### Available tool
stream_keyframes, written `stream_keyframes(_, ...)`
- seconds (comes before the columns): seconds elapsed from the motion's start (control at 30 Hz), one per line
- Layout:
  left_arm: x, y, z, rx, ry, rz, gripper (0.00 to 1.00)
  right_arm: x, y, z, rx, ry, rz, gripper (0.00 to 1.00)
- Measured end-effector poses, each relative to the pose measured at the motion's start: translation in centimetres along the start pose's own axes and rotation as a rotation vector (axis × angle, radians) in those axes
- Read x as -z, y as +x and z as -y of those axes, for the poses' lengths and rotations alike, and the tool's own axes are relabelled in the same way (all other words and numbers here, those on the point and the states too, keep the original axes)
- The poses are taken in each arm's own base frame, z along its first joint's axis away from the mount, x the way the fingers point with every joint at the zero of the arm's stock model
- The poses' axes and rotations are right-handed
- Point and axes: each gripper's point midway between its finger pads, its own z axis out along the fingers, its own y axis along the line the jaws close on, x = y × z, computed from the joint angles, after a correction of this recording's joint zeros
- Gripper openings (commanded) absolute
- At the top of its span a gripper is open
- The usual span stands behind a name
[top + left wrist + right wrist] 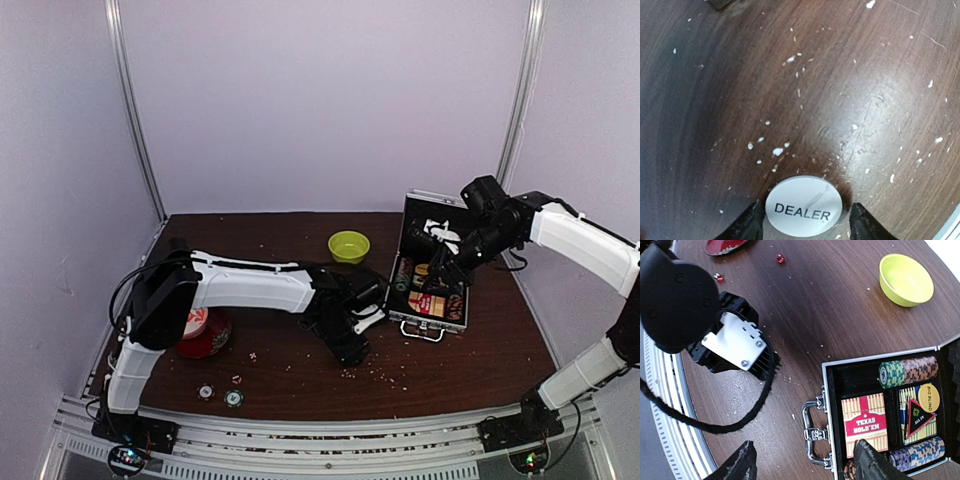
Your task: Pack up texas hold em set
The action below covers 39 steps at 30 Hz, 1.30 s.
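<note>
- The silver case [420, 322] lies open on the right of the table [280, 240], with its lid raised toward the back wall and its handle [812, 435] facing the front edge of the table
- Its black lining holds two chip rows [907, 371], a red Texas Hold'em deck [865, 422] and a second deck [903, 401], the last partly covered by a BIG BLIND button [929, 396] and an ALL IN triangle [917, 419]
- The right gripper [804, 450] hangs over the handle side of the case, its fingers spread wide and pinching nothing
- The left gripper [807, 222] sits low over the middle of the table, its jaws apart on either side of the white DEALER button [804, 202], which lies flat on the wood with a thin gap beside one finger
- Two round chips [233, 398] lie near the front edge on the left, and red dice [780, 259] are scattered nearby
- A lime-green bowl [348, 246] stands just left of the case and behind it, and a red tin [203, 333] sits beside the left arm
</note>
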Motion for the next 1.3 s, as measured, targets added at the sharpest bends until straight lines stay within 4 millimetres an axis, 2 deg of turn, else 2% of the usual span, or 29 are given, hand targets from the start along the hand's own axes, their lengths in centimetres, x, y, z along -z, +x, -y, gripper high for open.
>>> stream_keyframes(0.1,0.5,-0.1,0.1,-0.014,0.000,-0.009,0.66,-0.2,0.2,0.5,-0.014,0.015,-0.024,0.70)
stream_keyframes(0.17,1.5,-0.5,-0.1,-0.021,-0.002,-0.002,0.67,0.0,-0.5,1.0,-0.012,0.023,-0.023,0.70)
stream_keyframes(0.23,3.4,-1.1,-0.7,-0.022,-0.009,0.022,0.68,0.3,-1.6,1.5,0.002,0.035,-0.010,0.70)
stream_keyframes(0.3,6.5,-2.0,-2.1,-0.007,-0.023,0.073,0.67,0.6,-2.7,1.7,0.029,0.046,-0.002,0.70)
stream_keyframes(0.4,12.2,-3.8,-6.2,0.051,-0.071,0.197,0.67,-0.1,-3.7,1.3,0.093,0.052,-0.022,0.70)
stream_keyframes(0.47,15.5,-4.5,-9.3,0.092,-0.119,0.284,0.67,-1.9,-3.6,0.0,0.151,0.023,-0.066,0.70)
stream_keyframes(0.57,18.4,-4.0,-13.6,0.139,-0.207,0.368,0.67,-5.1,-3.0,-2.4,0.233,-0.046,-0.147,0.69)
stream_keyframes(0.67,19.1,-2.9,-15.9,0.165,-0.258,0.397,0.67,-8.6,-1.4,-4.6,0.290,-0.125,-0.250,0.68)
stream_keyframes(0.8,18.2,-0.6,-18.5,0.221,-0.279,0.413,0.66,-12.2,0.8,-6.7,0.353,-0.182,-0.374,0.67)
stream_keyframes(0.87,18.1,0.7,-19.8,0.258,-0.293,0.404,0.66,-13.3,1.5,-7.5,0.385,-0.191,-0.416,0.68)
stream_keyframes(0.93,18.4,1.1,-21.1,0.286,-0.312,0.412,0.66,-13.9,1.8,-8.1,0.412,-0.191,-0.435,0.68)
stream_keyframes(1.0,18.9,0.9,-21.6,0.293,-0.321,0.433,0.66,-14.4,1.7,-8.7,0.439,-0.188,-0.441,0.69)
stream_keyframes(1.17,20.3,0.0,-21.1,0.280,-0.322,0.483,0.66,-16.1,1.7,-9.9,0.496,-0.181,-0.452,0.69)
stream_keyframes(1.3,20.5,-0.2,-21.0,0.279,-0.320,0.494,0.66,-17.6,1.9,-10.2,0.522,-0.169,-0.460,0.68)
